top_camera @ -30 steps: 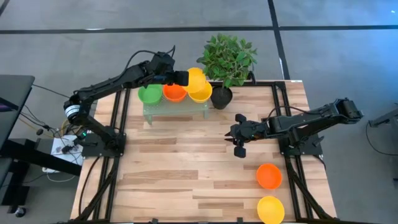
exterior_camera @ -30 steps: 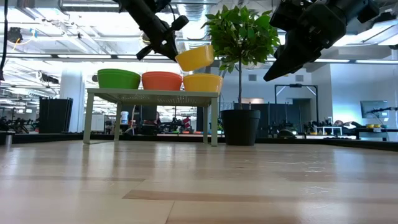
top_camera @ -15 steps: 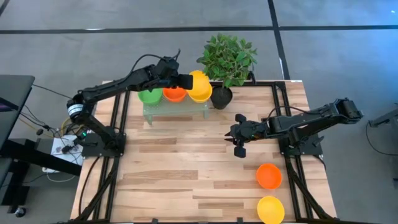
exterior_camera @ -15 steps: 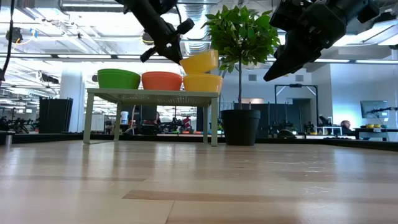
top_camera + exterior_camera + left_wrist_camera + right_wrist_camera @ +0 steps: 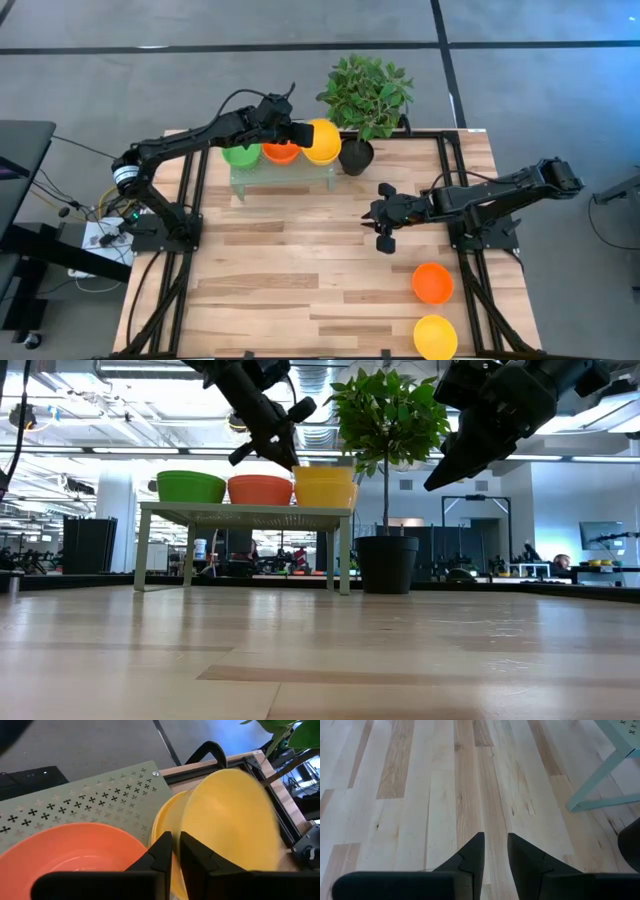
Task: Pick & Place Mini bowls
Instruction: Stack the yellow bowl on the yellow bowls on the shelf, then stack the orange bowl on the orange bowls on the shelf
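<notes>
My left gripper is shut on a yellow mini bowl over the right end of a pale green shelf. That bowl sits in a second yellow bowl on the shelf. An orange bowl and a green bowl stand beside them on the shelf. One orange bowl and one yellow bowl rest on the table at the near right. My right gripper hangs slightly open and empty above the table's middle right. My left gripper pinches the upper yellow bowl's rim on the side facing the orange bowl, one finger inside the bowl and one outside. The fingers slant down from the table's left. The bowl sits about level inside the lower yellow bowl.
A black plant pot with a leafy green plant stands just right of the shelf, close to the yellow bowls. Bare wooden table lies in front of the shelf and to the near left.
My left gripper has gone down and a little toward the table's right with the yellow bowl. The bowl was tilted above the shelf; it now sits level inside the yellow bowl on the shelf. My gripper stays shut on its rim.
</notes>
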You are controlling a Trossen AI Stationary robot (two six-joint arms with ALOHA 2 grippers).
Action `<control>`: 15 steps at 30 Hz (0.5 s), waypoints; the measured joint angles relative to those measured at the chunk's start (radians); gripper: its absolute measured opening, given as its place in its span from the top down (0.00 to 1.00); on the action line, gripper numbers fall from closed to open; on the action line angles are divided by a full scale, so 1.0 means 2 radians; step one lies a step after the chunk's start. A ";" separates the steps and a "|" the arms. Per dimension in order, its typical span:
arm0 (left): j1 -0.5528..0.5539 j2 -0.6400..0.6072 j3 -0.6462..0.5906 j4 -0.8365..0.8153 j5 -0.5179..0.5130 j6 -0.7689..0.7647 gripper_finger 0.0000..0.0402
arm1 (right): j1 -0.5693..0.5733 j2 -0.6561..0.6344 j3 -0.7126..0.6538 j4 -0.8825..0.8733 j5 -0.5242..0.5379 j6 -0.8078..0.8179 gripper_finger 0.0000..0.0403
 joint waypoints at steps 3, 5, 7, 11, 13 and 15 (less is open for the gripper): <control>0.000 0.000 0.000 0.001 0.000 0.001 0.88 | 0.000 0.000 0.000 0.000 0.000 0.000 0.80; 0.000 0.000 0.000 0.001 0.000 0.001 0.86 | 0.000 0.000 0.000 0.000 0.000 0.000 0.80; 0.000 0.000 0.000 0.001 0.000 0.001 0.83 | 0.000 0.000 0.000 0.000 0.000 0.000 0.80; 0.000 0.000 0.000 0.005 0.000 0.001 0.79 | 0.000 0.000 0.000 0.000 0.000 0.000 0.80; 0.000 0.000 0.000 0.011 0.000 0.004 0.78 | 0.000 0.000 0.000 0.000 0.000 0.000 0.80; -0.002 -0.001 0.000 0.028 0.008 0.028 0.78 | 0.000 0.000 0.000 0.000 0.000 0.000 0.80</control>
